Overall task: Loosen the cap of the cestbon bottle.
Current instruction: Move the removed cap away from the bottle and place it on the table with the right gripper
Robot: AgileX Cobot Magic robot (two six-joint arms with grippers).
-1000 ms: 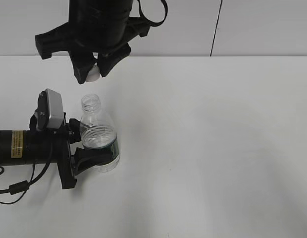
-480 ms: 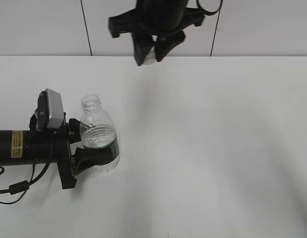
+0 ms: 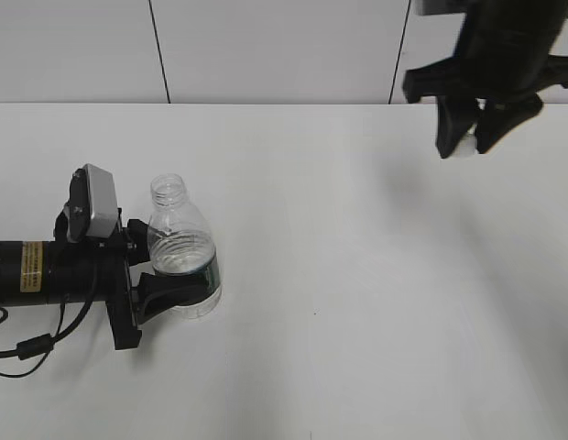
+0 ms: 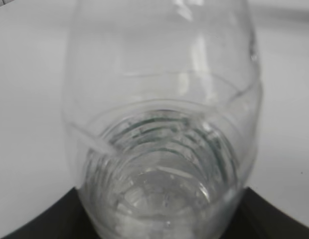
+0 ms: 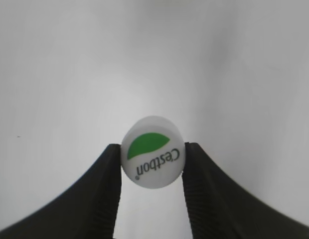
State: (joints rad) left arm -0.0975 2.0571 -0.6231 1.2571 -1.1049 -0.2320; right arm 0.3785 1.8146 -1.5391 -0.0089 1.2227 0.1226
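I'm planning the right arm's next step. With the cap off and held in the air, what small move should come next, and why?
Probably lower the right tool and set the cap on the bare table. The cap is pinched well above it, far right of the open bottle, which the left tool clamps.

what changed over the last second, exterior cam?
The right gripper, shut on the cap, swung from just above the open cestbon bottle across to the far right of the view, staying well above the table. Nothing was let go. The left gripper stayed clamped on the bottle's lower body; the bottle has not moved.
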